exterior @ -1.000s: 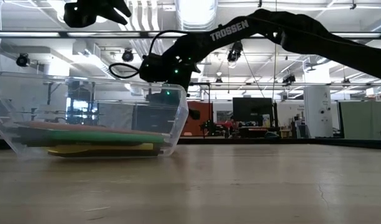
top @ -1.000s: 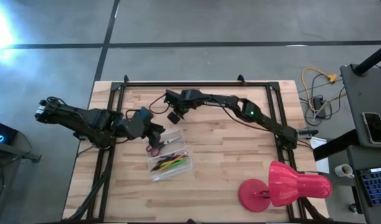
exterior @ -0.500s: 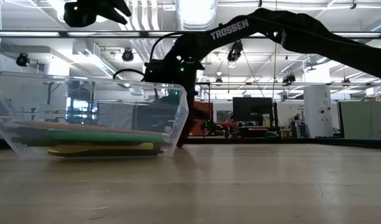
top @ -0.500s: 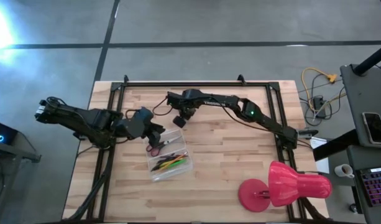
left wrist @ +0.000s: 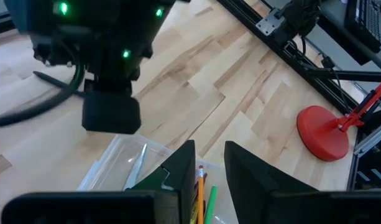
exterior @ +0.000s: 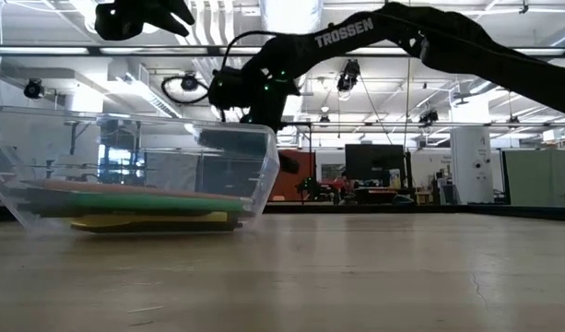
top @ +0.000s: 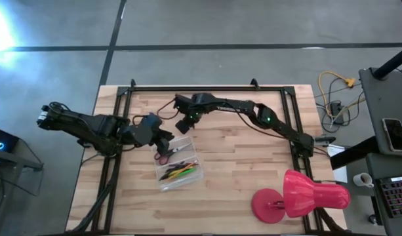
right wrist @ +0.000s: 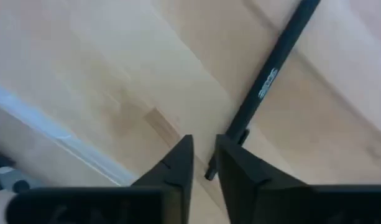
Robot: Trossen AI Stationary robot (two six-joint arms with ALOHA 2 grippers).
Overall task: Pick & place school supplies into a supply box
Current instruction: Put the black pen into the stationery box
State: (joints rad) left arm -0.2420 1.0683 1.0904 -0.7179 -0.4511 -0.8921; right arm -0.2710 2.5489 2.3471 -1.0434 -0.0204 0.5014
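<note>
1 box [top: 181,164], 1 lamp [top: 305,195], 1 scissors [top: 164,156]

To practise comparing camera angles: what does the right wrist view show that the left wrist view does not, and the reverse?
Only the right wrist view shows close up a dark pen lying on the bare wooden table, just beyond the right gripper, whose fingers stand slightly apart. Only the left wrist view shows the clear supply box with scissors and pencils inside, the red lamp base, and the left gripper above the box. Both show the wooden tabletop.
</note>
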